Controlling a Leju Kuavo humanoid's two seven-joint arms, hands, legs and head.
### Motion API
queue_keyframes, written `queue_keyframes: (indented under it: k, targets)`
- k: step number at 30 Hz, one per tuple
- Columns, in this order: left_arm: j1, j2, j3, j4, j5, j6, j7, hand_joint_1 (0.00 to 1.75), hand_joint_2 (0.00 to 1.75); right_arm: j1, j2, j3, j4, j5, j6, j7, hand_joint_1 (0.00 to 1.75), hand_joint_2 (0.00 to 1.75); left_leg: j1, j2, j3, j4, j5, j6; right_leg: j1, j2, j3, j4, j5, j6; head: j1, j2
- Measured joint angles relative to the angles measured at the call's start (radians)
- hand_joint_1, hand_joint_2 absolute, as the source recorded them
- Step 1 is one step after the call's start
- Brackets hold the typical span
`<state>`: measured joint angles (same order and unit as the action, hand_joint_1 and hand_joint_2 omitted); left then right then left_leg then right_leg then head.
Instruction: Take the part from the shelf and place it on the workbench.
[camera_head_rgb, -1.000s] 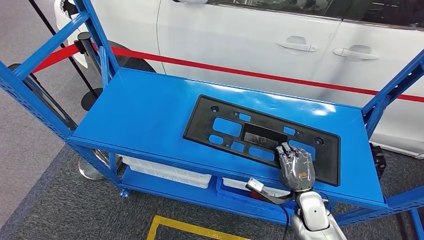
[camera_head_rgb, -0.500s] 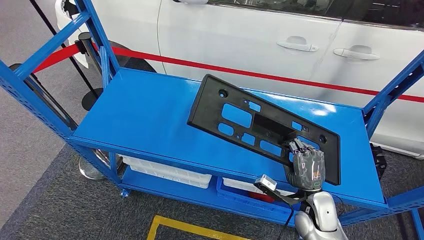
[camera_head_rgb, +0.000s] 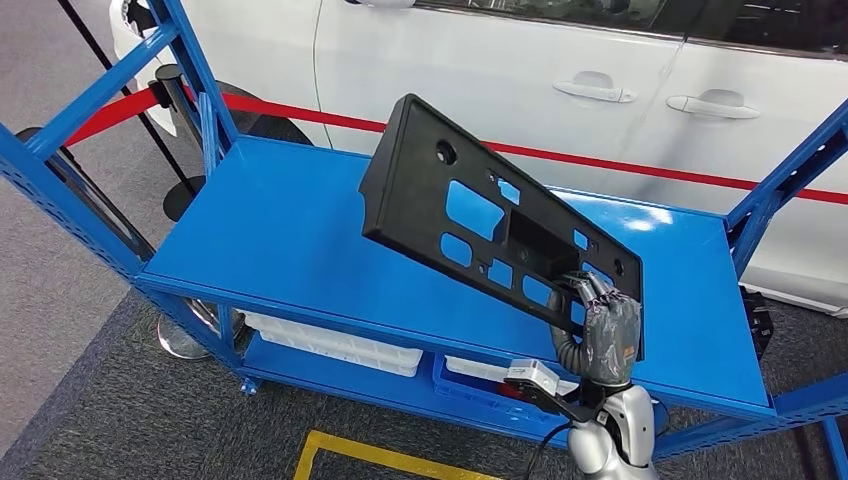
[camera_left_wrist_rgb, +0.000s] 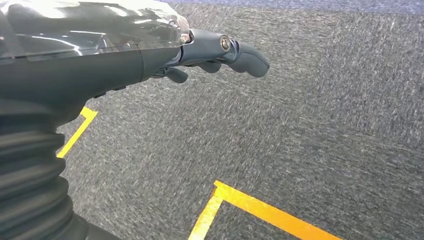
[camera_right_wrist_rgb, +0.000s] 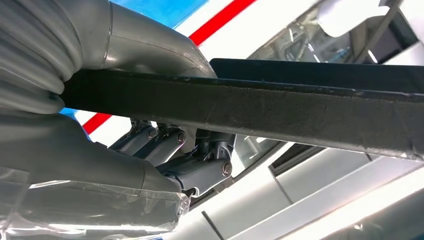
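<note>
A black plastic licence plate bracket, pierced by rectangular cut-outs and small round holes, is held by the right hand at its lower right corner. The fingers are closed over the bracket's lower edge, and the thumb is pressed against the opposite face, so the panel is pinched between them. In the right wrist view the bracket's dark edge is seen running across the hand, with the darker fingers curled tightly beneath it and the grey thumb laid over the other side.

The bracket is raised clear of the blue shelf and tilted steeply, its far left corner held highest and its gripped corner lowest, just above the shelf's front right area. No part of the panel is seen touching the shelf surface.

The left hand is seen in the left wrist view above grey carpet marked with yellow floor tape. Its fingers are open and stretched out, and nothing is held in them.

Behind the shelf a white car is parked, with a red barrier belt stretched along its side. White bins are stored on the lower level of the shelf.
</note>
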<state>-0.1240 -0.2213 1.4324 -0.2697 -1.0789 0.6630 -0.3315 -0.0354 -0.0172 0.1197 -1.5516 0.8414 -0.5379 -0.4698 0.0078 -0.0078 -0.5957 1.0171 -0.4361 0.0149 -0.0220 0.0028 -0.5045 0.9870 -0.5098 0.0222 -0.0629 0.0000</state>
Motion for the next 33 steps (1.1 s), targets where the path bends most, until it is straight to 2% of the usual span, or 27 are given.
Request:
queue_keyframes:
  k: [6,9,10,12,14,15,16,17,18,20,21,22,24,25,26,28,29,30,31,32,33]
  targets:
    - [-0.005,0.002,0.009,0.006,-0.015,0.000,-0.022,0.00,1.75,0.013,0.035,-0.017,-0.059,-0.077,0.000,-0.084,1.75,1.75,-0.009,0.000,0.000,0.005,-0.004,0.005,-0.006,0.000,0.001,-0.002,-0.001,0.006,0.000,0.000]
    - [-0.007,0.003,0.009,0.014,-0.018,0.000,-0.034,0.00,1.75,0.030,0.042,-0.028,-0.093,-0.105,0.000,-0.113,1.75,1.75,-0.010,0.001,0.003,-0.002,-0.003,0.014,-0.011,0.000,0.004,-0.003,-0.004,0.015,0.000,0.000]
    - [-0.008,0.003,0.009,0.016,-0.018,0.000,-0.037,0.00,1.75,0.036,0.043,-0.032,-0.103,-0.114,0.000,-0.122,1.75,1.75,-0.008,0.003,0.007,-0.009,0.001,0.019,-0.011,0.000,0.001,0.008,-0.014,0.017,0.000,0.000]
    - [-0.011,0.003,0.009,0.022,-0.019,0.000,-0.042,0.00,1.75,0.049,0.043,-0.041,-0.118,-0.134,0.000,-0.146,1.75,1.75,-0.003,0.006,0.014,-0.020,0.009,0.027,-0.010,0.000,-0.033,0.088,-0.068,0.017,0.000,0.000]
    - [-0.013,0.003,0.009,0.029,-0.026,0.000,-0.044,0.00,1.75,0.065,0.044,-0.051,-0.129,-0.147,0.000,-0.166,1.75,1.75,-0.006,0.006,0.014,-0.020,0.009,0.029,-0.009,0.000,-0.098,0.219,-0.131,0.016,0.000,0.000]
    - [-0.014,0.003,0.008,0.032,-0.032,0.000,-0.042,0.00,1.75,0.075,0.045,-0.057,-0.134,-0.149,0.000,-0.171,1.75,1.75,-0.007,0.006,0.013,-0.020,0.009,0.029,-0.009,0.000,-0.123,0.264,-0.141,0.016,0.000,0.000]
    - [-0.014,0.003,0.007,0.035,-0.038,0.000,-0.036,0.00,1.75,0.085,0.045,-0.064,-0.140,-0.152,0.000,-0.175,1.75,1.75,-0.008,0.005,0.012,-0.018,0.008,0.029,-0.009,0.000,-0.133,0.277,-0.130,0.015,0.000,0.000]
    - [-0.014,0.003,0.006,0.037,-0.044,0.000,-0.030,0.00,1.75,0.094,0.045,-0.071,-0.147,-0.156,0.000,-0.178,1.75,1.75,-0.008,0.005,0.012,-0.016,0.007,0.027,-0.009,0.000,-0.124,0.253,-0.100,0.014,0.000,0.000]
    - [-0.014,0.003,0.004,0.040,-0.048,0.000,-0.022,0.00,1.75,0.103,0.045,-0.077,-0.156,-0.163,0.000,-0.183,1.75,1.75,-0.007,0.004,0.012,-0.013,0.006,0.025,-0.009,-0.001,-0.099,0.196,-0.060,0.012,0.000,0.000]
    - [-0.014,0.003,0.001,0.043,-0.055,0.000,-0.008,0.00,1.75,0.119,0.045,-0.087,-0.174,-0.177,0.000,-0.194,1.75,1.75,-0.008,0.002,0.009,-0.004,0.002,0.016,-0.007,-0.001,-0.044,0.078,-0.005,0.006,0.000,0.000]
    - [-0.014,0.003,0.000,0.043,-0.058,0.000,-0.004,0.00,1.75,0.128,0.045,-0.091,-0.183,-0.181,0.000,-0.198,1.75,1.75,-0.009,0.002,0.007,0.000,0.002,0.010,-0.004,0.000,-0.030,0.045,0.006,0.002,0.000,0.000]
    - [-0.014,0.003,0.000,0.043,-0.060,0.000,-0.001,0.00,1.75,0.137,0.045,-0.095,-0.190,-0.183,0.000,-0.201,1.75,1.75,-0.009,0.001,0.005,0.002,0.003,0.004,-0.001,0.002,-0.028,0.036,0.007,-0.002,0.000,0.000]
    - [-0.014,0.003,-0.001,0.044,-0.061,0.000,0.000,0.00,1.75,0.153,0.046,-0.101,-0.203,-0.182,0.000,-0.206,1.75,1.75,-0.010,0.001,0.002,0.003,0.008,-0.009,-0.001,0.003,-0.036,0.034,0.015,-0.013,0.000,0.000]
    - [-0.013,0.004,-0.001,0.045,-0.061,0.000,0.000,0.00,1.75,0.159,0.047,-0.103,-0.209,-0.181,0.000,-0.208,1.75,1.75,-0.009,0.001,-0.004,0.010,0.000,-0.015,-0.002,0.002,-0.041,0.032,0.021,-0.022,0.000,0.000]
    - [-0.013,0.004,-0.001,0.045,-0.061,0.000,-0.002,0.00,1.75,0.164,0.050,-0.104,-0.214,-0.179,0.000,-0.211,1.75,1.75,-0.008,0.001,-0.013,0.031,-0.023,-0.021,-0.004,0.001,-0.047,0.030,0.027,-0.031,0.000,0.000]
    - [-0.013,0.005,-0.002,0.047,-0.060,-0.002,-0.008,0.00,1.75,0.174,0.055,-0.106,-0.223,-0.177,0.000,-0.213,1.75,1.75,-0.003,0.002,-0.049,0.134,-0.106,-0.031,-0.004,-0.003,-0.063,0.028,0.041,-0.043,0.000,0.000]
    - [-0.013,0.005,-0.002,0.048,-0.060,-0.002,-0.011,0.00,1.75,0.179,0.058,-0.107,-0.225,-0.176,0.000,-0.214,1.75,1.75,-0.001,0.003,-0.069,0.202,-0.147,-0.035,-0.002,-0.004,-0.071,0.029,0.047,-0.046,0.000,0.000]
    - [-0.013,0.005,-0.002,0.049,-0.060,-0.003,-0.013,0.00,1.75,0.183,0.059,-0.108,-0.227,-0.176,0.000,-0.215,1.75,1.75,0.000,0.003,-0.082,0.258,-0.175,-0.038,0.000,-0.005,-0.080,0.030,0.053,-0.047,0.000,0.000]
    - [-0.013,0.005,-0.002,0.049,-0.060,-0.003,-0.014,0.00,1.75,0.186,0.060,-0.109,-0.228,-0.175,0.000,-0.215,1.75,1.75,0.002,0.003,-0.080,0.284,-0.182,-0.039,0.001,-0.005,-0.089,0.032,0.059,-0.047,0.000,0.000]
    - [-0.013,0.005,-0.002,0.049,-0.060,-0.004,-0.016,0.00,1.75,0.188,0.061,-0.111,-0.228,-0.175,0.000,-0.216,1.75,1.75,0.002,0.003,-0.059,0.270,-0.169,-0.038,0.002,-0.005,-0.098,0.034,0.065,-0.046,0.000,0.000]
    - [-0.014,0.005,-0.003,0.050,-0.059,-0.004,-0.017,0.00,1.75,0.190,0.062,-0.112,-0.229,-0.175,0.000,-0.217,1.75,1.75,0.002,0.003,-0.019,0.218,-0.144,-0.036,0.002,-0.005,-0.106,0.036,0.070,-0.044,0.000,0.000]
